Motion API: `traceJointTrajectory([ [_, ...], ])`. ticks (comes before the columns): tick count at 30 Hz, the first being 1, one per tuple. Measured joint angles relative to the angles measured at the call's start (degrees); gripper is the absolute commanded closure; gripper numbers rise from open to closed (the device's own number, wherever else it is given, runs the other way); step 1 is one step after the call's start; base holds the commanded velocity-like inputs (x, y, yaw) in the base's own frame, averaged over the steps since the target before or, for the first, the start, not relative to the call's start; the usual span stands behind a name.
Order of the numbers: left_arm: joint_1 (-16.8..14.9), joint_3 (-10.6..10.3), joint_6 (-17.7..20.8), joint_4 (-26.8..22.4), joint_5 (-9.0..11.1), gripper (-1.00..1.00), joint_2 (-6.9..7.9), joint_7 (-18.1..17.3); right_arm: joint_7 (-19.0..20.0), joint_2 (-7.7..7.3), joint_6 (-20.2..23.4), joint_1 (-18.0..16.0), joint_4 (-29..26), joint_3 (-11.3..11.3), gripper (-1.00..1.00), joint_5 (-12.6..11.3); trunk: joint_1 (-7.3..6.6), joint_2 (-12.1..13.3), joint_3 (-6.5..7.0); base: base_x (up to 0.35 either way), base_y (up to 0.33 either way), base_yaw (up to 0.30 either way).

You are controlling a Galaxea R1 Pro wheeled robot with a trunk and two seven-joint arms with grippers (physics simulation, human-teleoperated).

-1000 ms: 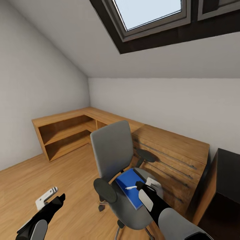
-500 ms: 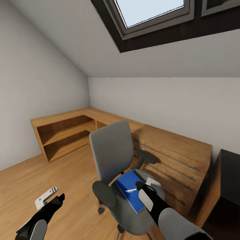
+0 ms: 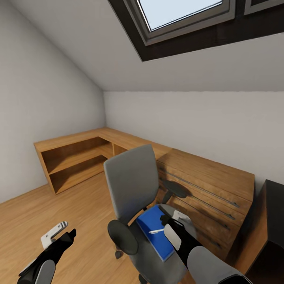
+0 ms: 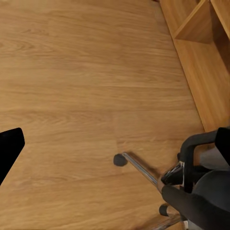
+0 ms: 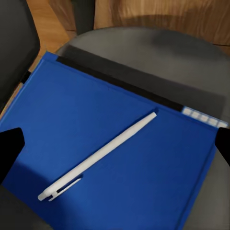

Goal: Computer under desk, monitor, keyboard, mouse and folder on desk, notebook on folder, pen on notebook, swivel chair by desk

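The grey swivel chair (image 3: pixel 132 183) stands in front of me, its back turned toward the left. On its seat lies the blue folder (image 3: pixel 154 225) (image 5: pixel 96 124), with the white pen (image 3: pixel 156 231) (image 5: pixel 98 157) lying slantwise on top. A dark strip (image 5: pixel 120 76) shows along one edge of the folder; I cannot tell whether it is the notebook. My right gripper (image 3: pixel 174 218) (image 5: pixel 115 146) hovers open just above the folder and pen. My left gripper (image 3: pixel 63 234) (image 4: pixel 115 143) hangs open over the floor beside the chair's base. A corner of the black desk (image 3: pixel 276 197) shows at the far right.
A light wooden dresser (image 3: pixel 205 181) stands right behind the chair, against the wall. A low wooden shelf unit (image 3: pixel 75 157) runs along the left corner. The chair's chrome leg and caster (image 4: pixel 120 159) reach out over the wood floor (image 3: pixel 47 205).
The whole picture has shifted slightly, so the camera has moved; chair and folder now sit a little lower in view. Both grippers stay open and keep their places.
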Motion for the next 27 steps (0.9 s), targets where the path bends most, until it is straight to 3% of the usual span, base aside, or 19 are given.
traceJointTrajectory([
  [8,0.0,0.11,-0.3,-0.13,-0.02,-1.0,0.15,0.14,0.02,0.0,5.39,-0.01,0.04,0.1,-1.0,-1.5,0.0,0.0,0.0,0.004,0.0,0.0],
  [9,0.0,0.18,-0.34,-0.22,-0.01,-1.0,0.18,0.17,-0.04,0.0,10.21,0.0,-0.12,0.13,-1.0,-5.57,0.0,0.0,0.0,0.0,0.0,0.0],
  [10,0.0,0.19,-0.35,-0.23,-0.02,-1.0,0.18,0.17,-0.05,0.0,10.97,-0.01,-0.16,0.11,-1.0,-6.23,0.0,0.0,0.0,0.0,0.0,0.009],
  [27,0.0,0.13,-0.36,-0.25,0.01,-1.0,0.1,0.14,-0.05,0.0,11.79,-0.01,-0.33,0.14,-1.0,-7.18,0.0,0.0,0.0,0.0,0.0,0.171],
])
